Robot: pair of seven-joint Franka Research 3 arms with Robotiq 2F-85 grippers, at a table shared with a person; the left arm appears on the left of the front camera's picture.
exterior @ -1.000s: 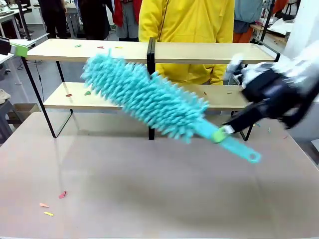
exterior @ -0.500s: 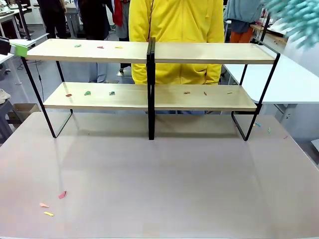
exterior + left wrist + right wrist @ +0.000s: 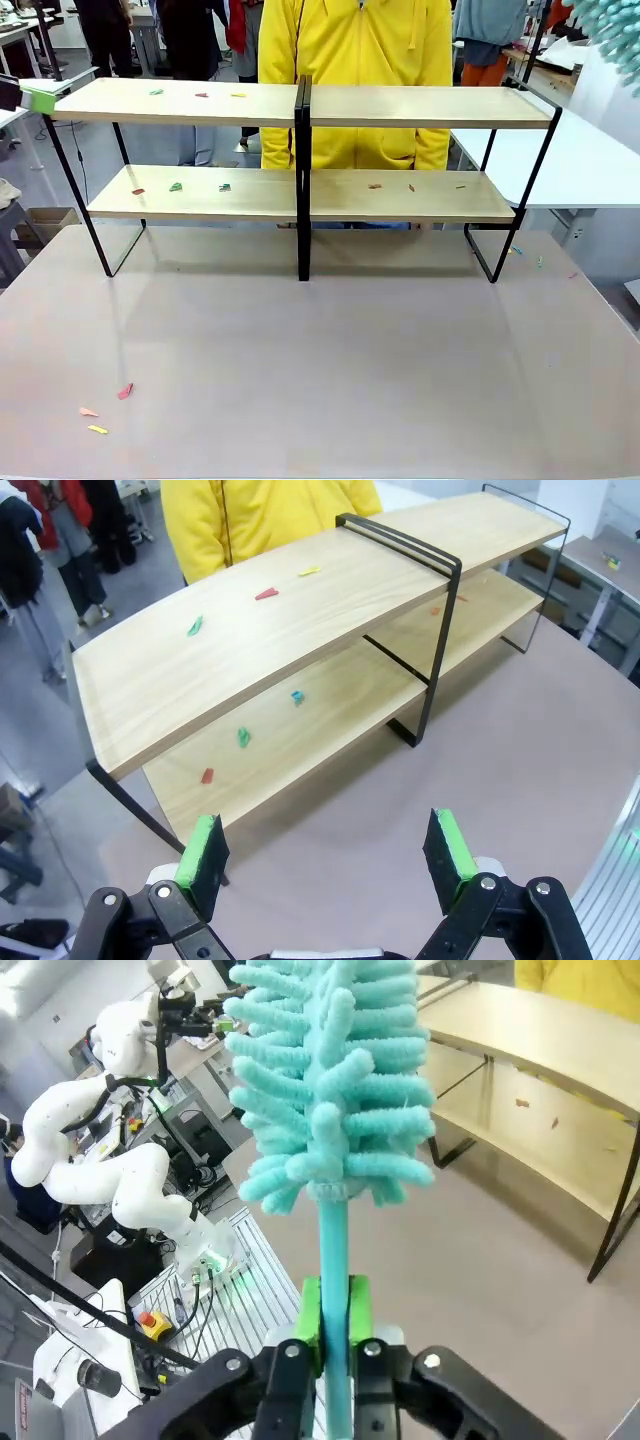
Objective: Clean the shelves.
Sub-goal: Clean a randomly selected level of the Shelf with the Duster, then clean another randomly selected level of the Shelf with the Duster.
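Right wrist view first: the right claw (image 3: 335,1312) is clamped tight on the thin handle of a fluffy teal duster (image 3: 335,1090). Green pads pinch it from both sides and the head points away from the wrist. Over on the other side the left claw (image 3: 325,852) is spread wide with nothing in it, hovering off the left end of the shelves (image 3: 300,630).

The shelves stand along the far edge of the tabletop (image 3: 330,350), with a person in a yellow hoodie (image 3: 350,60) right behind them. Little coloured paper scraps (image 3: 175,187) lie on both boards — a few toward the left end of the top one, more strung along the lower one.

From the front the duster sits high up past the right end of the shelves, well clear, so I'd say no sweeping is happening yet. To do it well I'd lay the head flat on the top board and drag in long passes toward an open end. Watch the black centre post — the lower board has less headroom, so go in low and angled.
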